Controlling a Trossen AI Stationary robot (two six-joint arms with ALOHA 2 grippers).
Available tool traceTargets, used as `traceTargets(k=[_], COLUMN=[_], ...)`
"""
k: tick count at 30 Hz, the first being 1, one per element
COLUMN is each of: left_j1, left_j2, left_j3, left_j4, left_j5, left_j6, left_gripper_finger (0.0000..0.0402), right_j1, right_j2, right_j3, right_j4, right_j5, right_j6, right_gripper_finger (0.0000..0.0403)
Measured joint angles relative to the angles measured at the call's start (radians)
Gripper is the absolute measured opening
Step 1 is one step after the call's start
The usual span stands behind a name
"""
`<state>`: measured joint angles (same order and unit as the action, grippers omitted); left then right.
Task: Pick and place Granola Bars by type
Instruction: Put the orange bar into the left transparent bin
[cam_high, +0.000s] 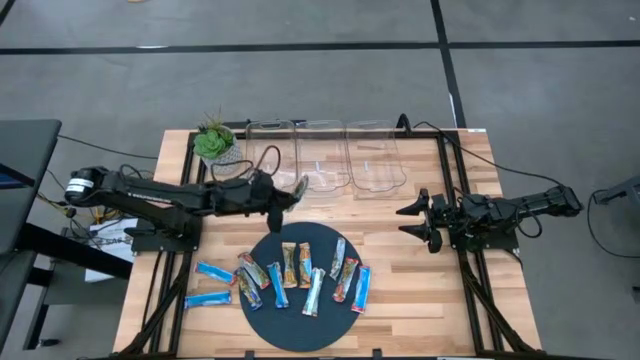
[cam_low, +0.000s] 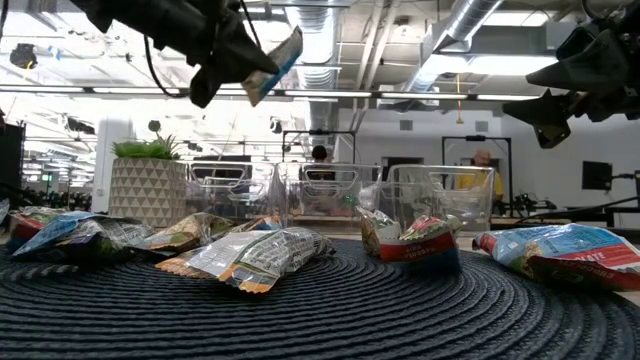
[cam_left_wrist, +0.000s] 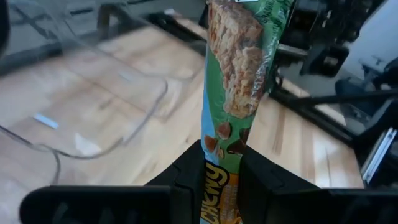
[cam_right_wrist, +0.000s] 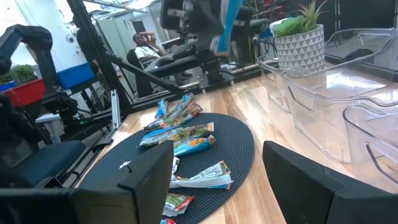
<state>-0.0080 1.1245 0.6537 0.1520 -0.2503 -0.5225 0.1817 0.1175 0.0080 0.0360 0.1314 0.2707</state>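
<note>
My left tool (cam_high: 287, 199) grips one green granola bar (cam_left_wrist: 233, 93), lifted above the surface (cam_high: 420, 270) near the clear bins (cam_high: 322, 155); my right tool (cam_high: 412, 222) hangs released, holding nothing.

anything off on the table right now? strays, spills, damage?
Two blue bars lie on bare wood left of the dark mat, apart from the rest. Nothing is spilled or visibly damaged. The three clear bins are lined up. The left hand holds a green-wrapped bar aloft.
</note>
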Motion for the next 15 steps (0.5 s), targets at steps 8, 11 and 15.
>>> traceTargets(k=[8, 11, 15], left_j1=[0.049, 0.066, 0.086], left_j2=[-0.033, -0.033, -0.033], left_j3=[0.0, 0.0, 0.0], left_j4=[-0.004, -0.004, -0.004], left_j5=[-0.001, 0.0, 0.0], left_j6=[0.048, 0.048, 0.057], left_gripper_finger=[0.0062, 0.0062, 0.0062], right_j1=[0.0, 0.0, 0.0], right_j2=[0.0, 0.0, 0.0], right_j3=[0.0, 0.0, 0.0], right_j4=[0.0, 0.0, 0.0], right_j5=[0.0, 0.0, 0.0], right_j6=[0.0, 0.0, 0.0], right_gripper_finger=[0.0244, 0.0244, 0.0244])
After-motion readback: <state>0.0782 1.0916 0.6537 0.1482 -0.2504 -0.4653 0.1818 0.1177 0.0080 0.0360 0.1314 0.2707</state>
